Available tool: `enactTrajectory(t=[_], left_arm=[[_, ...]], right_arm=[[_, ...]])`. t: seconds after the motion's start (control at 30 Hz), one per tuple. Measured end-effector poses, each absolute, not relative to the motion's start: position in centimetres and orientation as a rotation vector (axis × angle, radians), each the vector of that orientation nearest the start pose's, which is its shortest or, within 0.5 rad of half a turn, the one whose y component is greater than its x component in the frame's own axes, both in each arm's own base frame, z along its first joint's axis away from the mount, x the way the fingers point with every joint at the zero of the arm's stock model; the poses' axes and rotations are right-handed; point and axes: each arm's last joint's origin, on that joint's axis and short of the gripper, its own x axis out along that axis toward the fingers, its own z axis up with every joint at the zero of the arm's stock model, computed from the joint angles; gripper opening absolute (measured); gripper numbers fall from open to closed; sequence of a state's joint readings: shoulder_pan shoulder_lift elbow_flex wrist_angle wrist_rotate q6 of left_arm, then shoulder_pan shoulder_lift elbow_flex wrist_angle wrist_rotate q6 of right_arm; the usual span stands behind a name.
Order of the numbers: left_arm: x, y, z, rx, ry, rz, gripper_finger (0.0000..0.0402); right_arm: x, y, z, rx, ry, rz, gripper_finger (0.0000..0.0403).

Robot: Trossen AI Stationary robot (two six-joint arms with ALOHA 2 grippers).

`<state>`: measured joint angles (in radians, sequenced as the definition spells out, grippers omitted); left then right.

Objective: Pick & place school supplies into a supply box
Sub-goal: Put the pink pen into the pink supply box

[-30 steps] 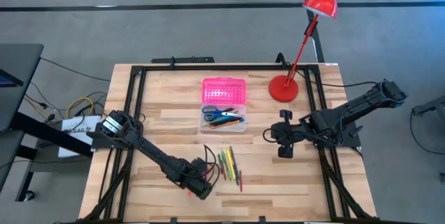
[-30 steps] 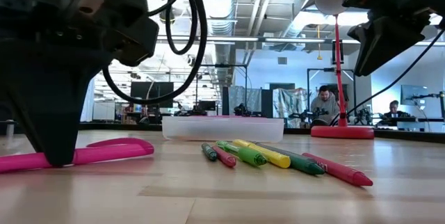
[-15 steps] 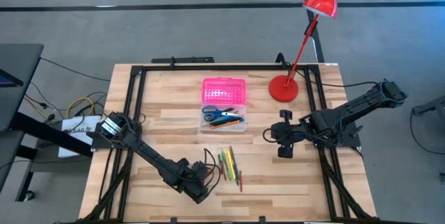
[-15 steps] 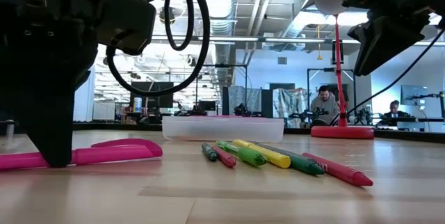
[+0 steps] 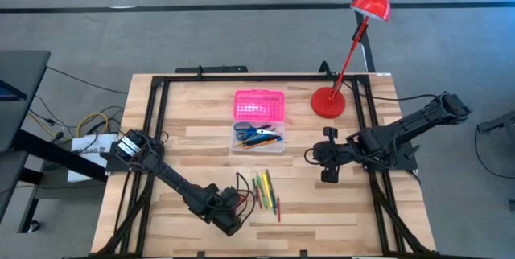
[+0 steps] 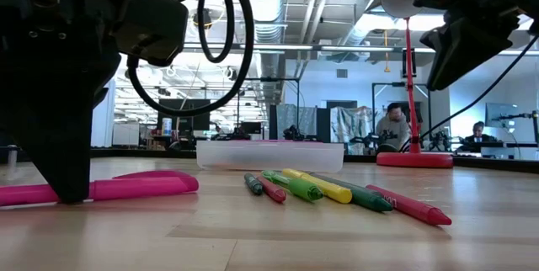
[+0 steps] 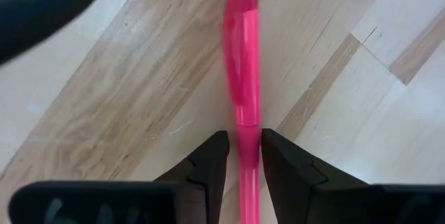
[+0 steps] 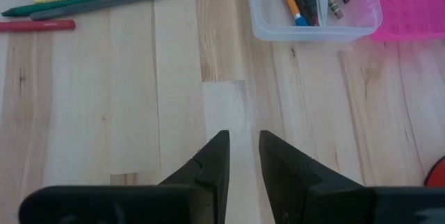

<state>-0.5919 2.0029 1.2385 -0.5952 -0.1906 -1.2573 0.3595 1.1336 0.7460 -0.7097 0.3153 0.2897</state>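
Note:
My left gripper [image 5: 228, 225] stands near the table's near edge, part open astride a pink pen [image 6: 126, 188] that lies flat on the wood. The left wrist view shows the pen [image 7: 243, 78] running out past the fingers. Several loose pens and markers [image 5: 266, 189], green, yellow and red, lie just right of it. The supply box [image 5: 258, 137] sits mid-table, its clear base holding blue-handled scissors and pens and its pink lid [image 5: 259, 104] flat open behind. My right gripper [image 5: 328, 175] hovers right of the box, open by a narrow gap, touching nothing. My left gripper has the pink pen's barrel [image 7: 245, 130] between its two part-open fingers, partway along its length. The fingers come from above, pointing down, and lie across the pen. The pen lies level on the table, its rounded end [image 6: 181, 179] reaching toward the loose markers.
A red desk lamp stands on its base [image 5: 327, 102] at the far right, its arm slanting up over the table's corner. A black frame rail [image 5: 153, 122] borders the table. Bare wood [image 8: 139, 113] lies between the right gripper and the loose markers. People sit in the room behind.
My left gripper has moved a little toward the table's near edge and come more upright over the pink pen. The pen has slid slightly along the table toward the loose markers. The right arm has kept still.

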Motion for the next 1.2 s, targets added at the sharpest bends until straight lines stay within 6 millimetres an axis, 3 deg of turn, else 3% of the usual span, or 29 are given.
enactTrajectory(t=[0.57, 1.2], left_arm=[[30.4, -19.4, 12.2, -0.490, 1.198, 0.598, 0.0031], [30.4, -18.7, 11.9, -0.546, 1.019, 0.784, 0.0027]], right_arm=[[19.3, 6.3, 22.2, -0.069, 1.001, -0.119, 0.0073], [19.5, 6.5, 22.3, -0.013, 0.971, -0.133, 0.0073]])
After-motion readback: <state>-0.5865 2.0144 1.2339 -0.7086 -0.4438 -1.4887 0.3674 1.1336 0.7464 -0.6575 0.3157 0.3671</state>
